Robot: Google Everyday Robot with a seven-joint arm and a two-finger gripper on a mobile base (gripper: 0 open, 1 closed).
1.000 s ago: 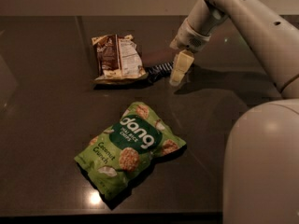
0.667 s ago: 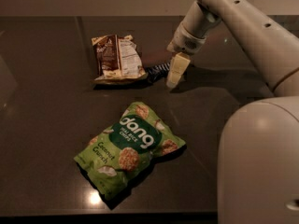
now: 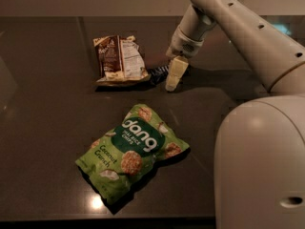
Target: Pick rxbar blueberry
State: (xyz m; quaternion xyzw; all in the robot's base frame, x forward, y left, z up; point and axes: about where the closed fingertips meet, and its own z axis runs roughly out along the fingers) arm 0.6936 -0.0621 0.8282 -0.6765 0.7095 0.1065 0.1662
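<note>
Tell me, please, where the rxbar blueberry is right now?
In the camera view the rxbar blueberry lies on the dark table, upper middle, between the brown-and-white snack bag and the gripper, which hangs right beside it.

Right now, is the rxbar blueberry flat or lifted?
Flat: the rxbar blueberry lies on the table beside the snack bag, gripper next to it.

Dim light from above leaves a glare spot (image 3: 97, 202) near the dark desk's (image 3: 43, 128) front edge; the gripper (image 3: 169, 82), low at mid-desk, casts soft shadow.
</note>
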